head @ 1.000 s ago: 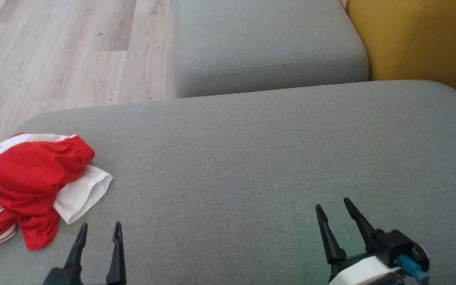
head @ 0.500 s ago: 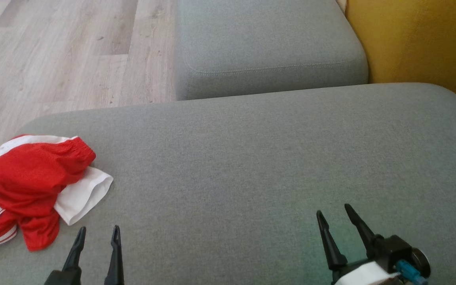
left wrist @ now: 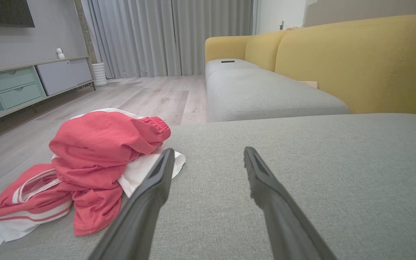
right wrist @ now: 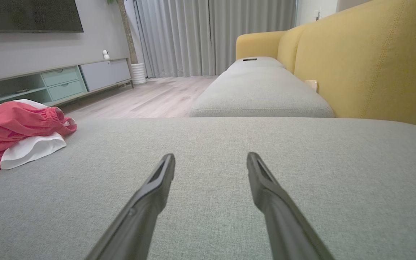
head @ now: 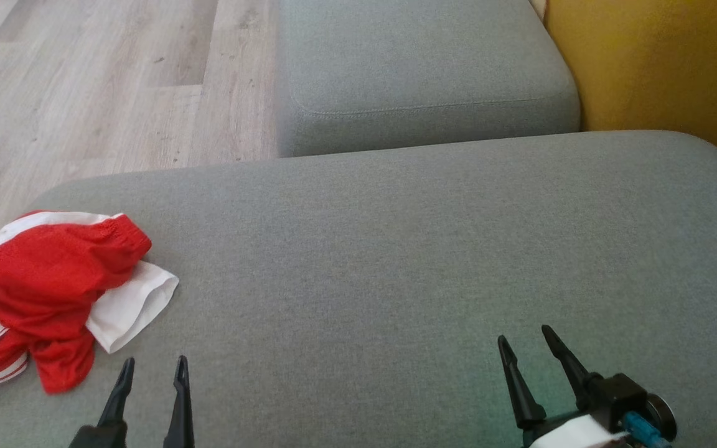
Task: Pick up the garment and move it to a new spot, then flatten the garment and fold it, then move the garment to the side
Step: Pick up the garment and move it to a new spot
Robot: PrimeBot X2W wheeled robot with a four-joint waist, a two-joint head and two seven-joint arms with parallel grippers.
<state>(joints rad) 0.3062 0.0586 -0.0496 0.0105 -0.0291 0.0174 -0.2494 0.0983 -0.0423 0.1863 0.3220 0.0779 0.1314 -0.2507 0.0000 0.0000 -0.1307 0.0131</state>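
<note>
Lying crumpled at the near left corner of the grey seat cushion [head: 396,249], the red and white garment [head: 53,292] shows in the head view as a loose heap, with a white hem spread toward the cushion's middle and a striped part reaching the picture's left edge. The left pincer [head: 155,361] sits at the bottom of that view just right of the heap, its two dark fingers parted by a modest gap and holding nothing; a strip of grey shows between them and the cloth. The right pincer [head: 523,334] is at the lower right, well apart from the garment, its fingers likewise spread and empty over bare fabric. Beyond the cushion lie a second cushion [head: 421,68], a yellow sofa back [head: 657,62] and a pale wood floor [head: 84,93]. In the left wrist view the left pincer's fingers rise wide apart over the cushion with nothing between them; the garment lies to their left, and the left finger's tip crosses in front of the white hem. Grey curtains [left wrist: 157,36] and a low cabinet [left wrist: 13,86] stand in the background. In the right wrist view the right pincer's fingers are open just as wide over bare cushion, gripping nothing, and the garment rests far off at the left edge.
</note>
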